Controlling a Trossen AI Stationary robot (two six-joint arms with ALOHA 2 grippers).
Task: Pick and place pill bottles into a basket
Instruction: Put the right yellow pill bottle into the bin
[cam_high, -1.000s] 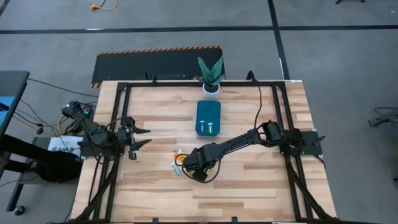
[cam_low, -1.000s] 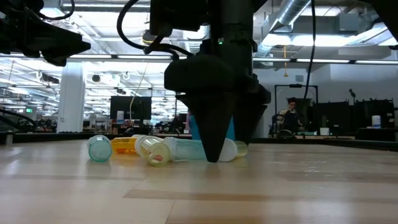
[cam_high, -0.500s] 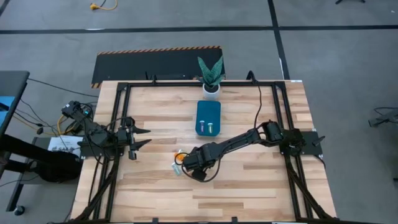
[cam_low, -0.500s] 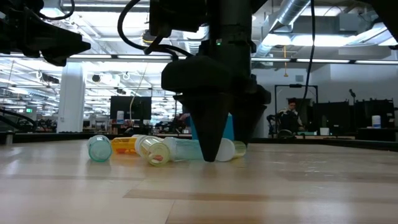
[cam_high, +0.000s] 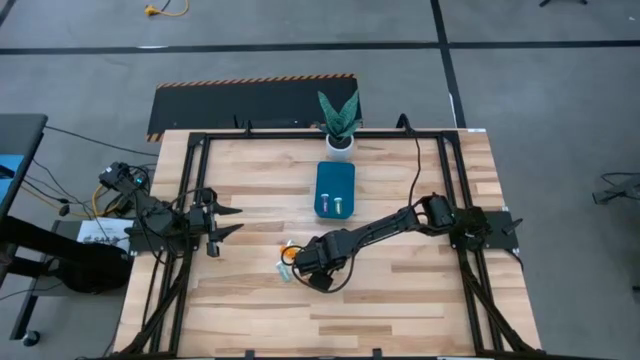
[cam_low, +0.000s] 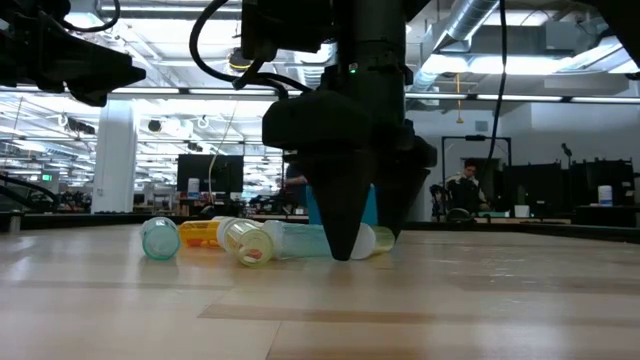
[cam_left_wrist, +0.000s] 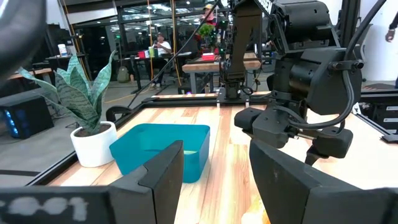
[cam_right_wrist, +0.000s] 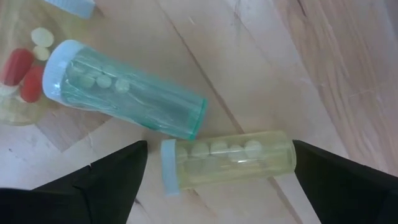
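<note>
The right gripper (cam_high: 303, 266) is reaching down to the wooden table (cam_high: 420, 290) near its middle, its two dark fingers (cam_right_wrist: 106, 177) spread wide apart and straddling a yellow pill bottle (cam_right_wrist: 227, 158) that is lying on its side between them. The fingers are not pinching it; in the right wrist view a gap is showing only at the bottle's capped end. In the low view the fingertips are sitting at or just above the tabletop. Just beside the yellow bottle, a green pill bottle (cam_right_wrist: 124, 90) is lying on its side with pale tablets showing through its wall, its open-looking end nearly touching the yellow bottle's pale cap. Past the green one, a bottle holding red and cream pills (cam_right_wrist: 18, 74) is partly showing at the edge. From table height, the cluster is lying in a row: a teal-capped bottle (cam_low: 159, 239), an orange bottle (cam_low: 200, 233) and a yellow one with red pills (cam_low: 245, 241). The teal basket (cam_high: 335, 190) is sitting well apart from this cluster, toward the far edge of the table, just before a white pot with a green plant (cam_high: 339, 122). Two small bottles (cam_high: 332, 205) are lying inside the basket at its near end. The left gripper (cam_high: 228, 221) is waiting at the left side of the table, its fingers spread open and holding nothing.
</note>
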